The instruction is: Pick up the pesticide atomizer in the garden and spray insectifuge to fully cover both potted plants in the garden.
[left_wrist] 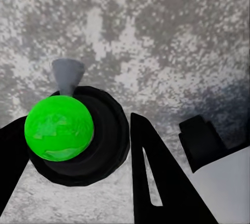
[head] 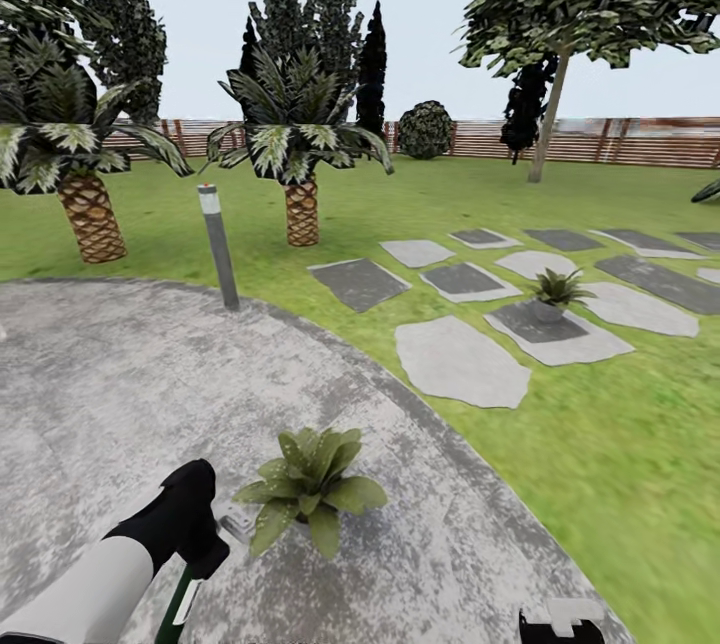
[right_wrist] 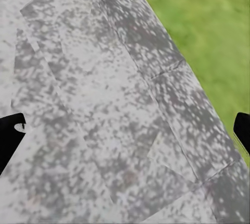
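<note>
**Atomizer held at the paved patch beside the nearer plant**

A green lawn point(head: 620, 444) is seen bounded by a slatted brown wooden fence point(head: 640, 140), with tall trees, two scaly-trunked palms point(head: 298, 159) and a round bush point(head: 425, 129) along its far side. A round grey paved patch point(head: 100, 394), mottled light and dark, is spread across the near ground, and flat grey stepping stones point(head: 460, 360) are laid in the grass to its right. A grey post point(head: 218, 246) is set upright at the patch's far edge.

One potted plant point(head: 310, 486), a rosette of broad pointed green leaves, is placed on the paved patch just beside the left tool point(head: 205, 549). The second potted plant point(head: 553, 292) is seen well apart, on a stepping stone in the lawn.

The pesticide atomizer point(left_wrist: 60, 127) is gripped in the left tool, whose black fingers are closed on its sides; its bright green body and pale grey nozzle are viewed end-on over the paving. In the head view its green body and white label are shown below the tool.

The right tool point(right_wrist: 125, 130) is held open over the patch's edge, its fingertips spread wide apart.
</note>
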Robot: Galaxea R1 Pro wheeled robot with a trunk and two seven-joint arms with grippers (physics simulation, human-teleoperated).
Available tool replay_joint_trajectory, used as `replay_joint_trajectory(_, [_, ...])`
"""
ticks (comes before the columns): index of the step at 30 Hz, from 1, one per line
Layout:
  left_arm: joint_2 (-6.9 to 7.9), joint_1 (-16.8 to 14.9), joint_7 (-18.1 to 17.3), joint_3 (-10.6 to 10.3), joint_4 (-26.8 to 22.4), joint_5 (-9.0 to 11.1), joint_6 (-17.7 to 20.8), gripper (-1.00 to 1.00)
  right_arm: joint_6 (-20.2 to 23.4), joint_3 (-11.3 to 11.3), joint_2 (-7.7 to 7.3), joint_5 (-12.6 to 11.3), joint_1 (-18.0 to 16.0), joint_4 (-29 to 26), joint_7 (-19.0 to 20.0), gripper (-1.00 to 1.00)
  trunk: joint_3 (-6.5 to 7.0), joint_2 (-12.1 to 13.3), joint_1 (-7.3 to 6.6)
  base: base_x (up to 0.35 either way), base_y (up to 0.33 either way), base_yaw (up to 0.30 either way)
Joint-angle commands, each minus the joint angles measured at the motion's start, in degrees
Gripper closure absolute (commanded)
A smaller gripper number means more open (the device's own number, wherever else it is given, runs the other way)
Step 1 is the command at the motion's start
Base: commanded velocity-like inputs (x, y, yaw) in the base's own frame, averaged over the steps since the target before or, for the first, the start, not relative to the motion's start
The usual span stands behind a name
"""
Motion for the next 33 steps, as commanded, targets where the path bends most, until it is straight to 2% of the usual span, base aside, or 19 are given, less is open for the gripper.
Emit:
replay_joint_trajectory(1, [0.03,0.0,-0.6,-0.2,-0.2,-0.5,0.2,1.0,-0.2,-0.4,-0.01,0.6,0.0,0.1,-0.2,-1.0,-0.06,0.0,-0.01,0.0,-0.272,0.276])
replay_joint_trajectory(9, [0.03,0.0,-0.6,-0.1,0.4,-0.5,0.2,1.0,-0.1,-0.4,-0.01,0.6,0.0,0.1,-0.2,-1.0,-0.06,0.0,-0.01,0.018,-0.273,0.049])
replay_joint_trajectory(15, [0.06,0.0,-1.2,0.0,0.4,-0.3,0.1,1.0,-0.1,-0.4,-0.01,0.6,0.0,0.1,-0.2,-1.0,-0.06,0.0,-0.01,0.187,-0.229,0.006])
replay_joint_trajectory(19, [0.2,-0.2,-2.3,4.0,-0.2,-0.3,-0.2,1.0,-0.1,-0.4,0.11,0.6,0.0,0.1,-0.2,-1.0,-0.06,0.0,-0.01,-0.011,-0.262,0.213])
replay_joint_trajectory(20, [0.46,-0.5,-4.2,5.3,-0.3,-0.7,-0.4,1.0,-0.1,-0.4,0.14,0.6,0.0,0.1,-0.2,-1.0,-0.06,0.0,-0.01,-0.086,-0.272,0.271])
replay_joint_trajectory(23, [0.83,-1.1,-9.2,5.7,-0.4,-1.5,-0.5,1.0,-0.1,-0.4,0.16,0.6,0.0,0.1,-0.2,-1.0,-0.06,0.0,-0.01,-0.027,-0.11,0.277])
replay_joint_trajectory(24, [0.84,-1.3,-9.7,5.6,-0.4,-2.0,-0.5,1.0,-0.1,-0.4,0.17,0.6,0.0,0.1,-0.3,-1.0,-0.06,0.0,-0.01,-0.008,-0.031,0.278])
replay_joint_trajectory(27, [0.72,-4.6,-11.4,5.6,0.1,-5.6,-0.4,1.0,-0.1,-0.4,0.17,0.6,0.0,0.1,-0.2,-1.0,-0.06,0.0,-0.01,-0.002,-0.01,0.279])
replay_joint_trajectory(29, [0.46,-6.5,-14.3,5.5,0.3,-7.8,-0.4,1.0,-0.1,-0.4,0.17,0.6,0.0,0.1,-0.2,-1.0,-0.06,0.0,-0.01,-0.001,-0.002,0.203])
replay_joint_trajectory(31, [0.06,-8.2,-18.9,4.7,0.3,-11.6,-0.4,1.0,-0.1,-0.4,0.17,0.6,0.0,0.1,-0.2,-1.0,-0.06,0.0,-0.01,0.0,-0.001,0.063])
replay_joint_trajectory(32, [-0.16,-9.4,-22.7,3.3,0.3,-14.3,-0.4,1.0,-0.1,-0.4,0.17,0.6,0.0,0.2,-0.2,-1.0,-0.06,0.0,-0.01,0.0,0.0,0.017])
replay_joint_trajectory(33, [-0.22,-9.8,-25.0,2.6,0.3,-15.4,-0.4,1.0,-0.1,-0.4,0.15,0.6,0.0,0.2,-0.2,-1.0,-0.06,0.0,-0.01,0.0,0.0,0.011])
